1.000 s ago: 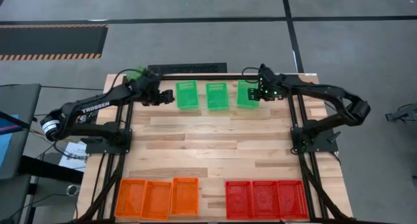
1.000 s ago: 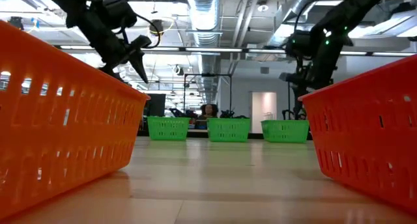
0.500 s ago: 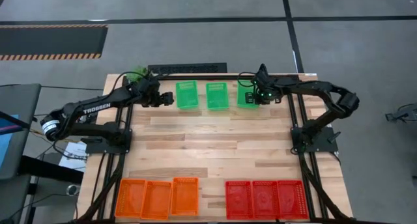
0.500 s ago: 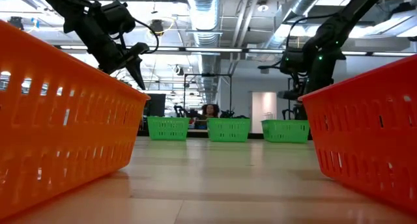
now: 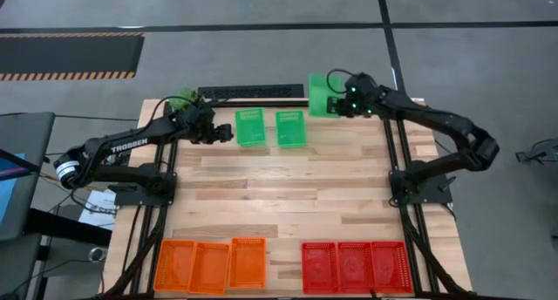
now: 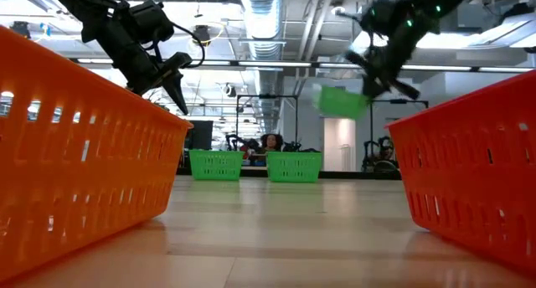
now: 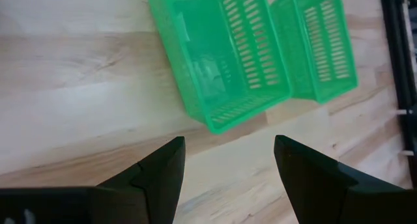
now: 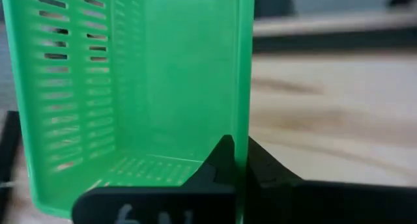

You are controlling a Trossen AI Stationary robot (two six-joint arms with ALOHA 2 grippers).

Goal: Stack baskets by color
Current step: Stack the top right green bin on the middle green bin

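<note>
At the far edge of the table (image 5: 288, 187) the right gripper (image 5: 342, 102) has its fingers pinched tight on the rim of one green basket (image 5: 321, 95), and that basket is up off the wood, hanging in the air over the back edge, right of the middle. From table height you can see it floating, tilted (image 6: 342, 101), well above the other two. The right wrist camera shows the two dark fingers (image 8: 229, 160) clamped on the basket's wall, with the mesh side filling most of the view.

The other two green baskets (image 5: 250, 126) (image 5: 291, 128) sit side by side on the wood near the back edge, just apart from each other. The left gripper (image 5: 214, 132) hovers just beside the left one of these, fingers spread wide and holding nothing. Its wrist camera looks down on both baskets between the parted fingers (image 7: 156, 175).

Along the near edge, three orange baskets (image 5: 210, 265) are lined up touching on the left, and three red baskets (image 5: 356, 267) the same way on the right, well apart from the green ones. There's a bit of green plant (image 5: 180, 100) poking out behind the left arm at the back left corner.
</note>
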